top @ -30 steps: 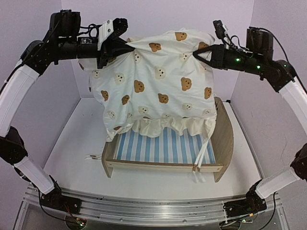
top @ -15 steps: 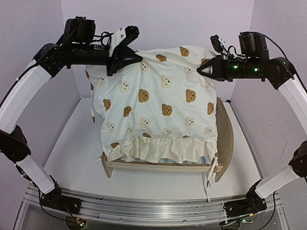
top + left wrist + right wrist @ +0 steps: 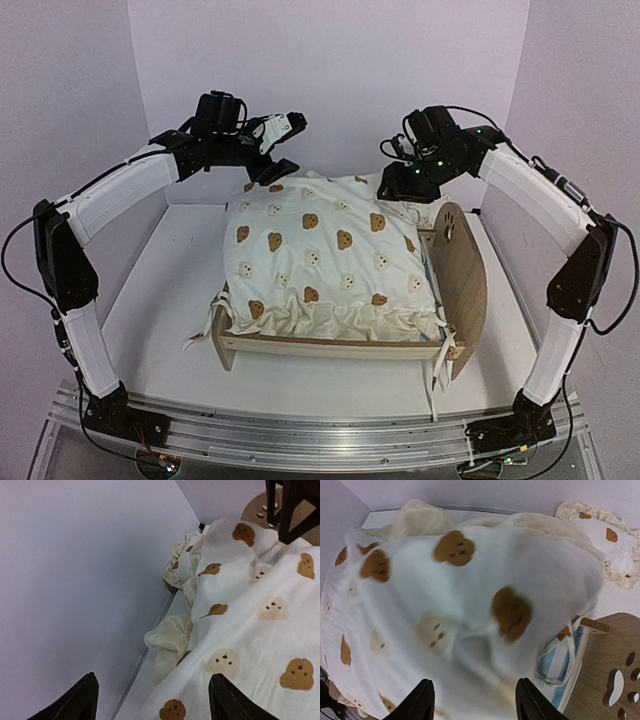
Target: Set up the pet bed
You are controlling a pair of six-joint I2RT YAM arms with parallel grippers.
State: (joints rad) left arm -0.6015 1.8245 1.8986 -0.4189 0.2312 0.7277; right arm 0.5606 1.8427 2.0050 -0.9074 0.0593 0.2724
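On white table (image 3: 150, 290), cream bear-print blanket (image 3: 320, 260) draped over pet bed (image 3: 462, 270); above far corners, left gripper (image 3: 287, 143) and right gripper (image 3: 474, 687) spread open, empty.

Both arms rise from their bases at the near edge, elbows bowed outward, and reach to the far side with forearms angling in toward each other. The left gripper (image 3: 287, 143) has its jaws spread wide, with nothing between the fingers (image 3: 80, 700). The right gripper (image 3: 392, 180), tilted downward, likewise looks parted and empty in its wrist view, though from overhead its fingers are too dark to separate.
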